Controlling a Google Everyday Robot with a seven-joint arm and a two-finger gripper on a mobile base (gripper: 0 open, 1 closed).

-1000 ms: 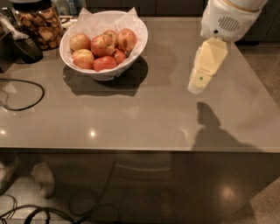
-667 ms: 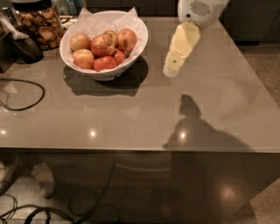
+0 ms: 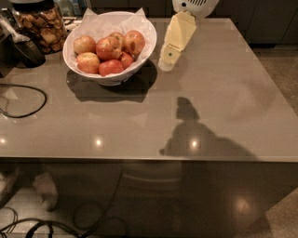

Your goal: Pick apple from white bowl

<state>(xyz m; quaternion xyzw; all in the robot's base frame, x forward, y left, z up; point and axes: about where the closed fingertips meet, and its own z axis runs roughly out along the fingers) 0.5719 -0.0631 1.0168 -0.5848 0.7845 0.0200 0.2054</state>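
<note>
The white bowl point(image 3: 122, 74), lined with white paper, stands at the back left of the grey table and holds several apples. The apple point(image 3: 108, 48), large, red-orange with yellow mottling, lies near the middle of the pile. Paler apples point(image 3: 84, 44) and smaller red ones point(image 3: 111, 67) lie around it. My gripper point(image 3: 167, 61), pale yellow, hangs tilted from the white arm point(image 3: 194, 5) just right of the bowl's rim. It is above the table, beside the bowl and touches no apple.
A glass jar of brown snacks point(image 3: 41, 24) stands behind the bowl at far left, with a dark object point(image 3: 25, 50) beside it. A black cable point(image 3: 23, 100) loops on the table's left side. The table's front edge point(image 3: 149, 159) runs across the lower middle.
The gripper has moved left across the table, from the right side to just beside the bowl's right rim. The bowl and apples have not moved on the table.
</note>
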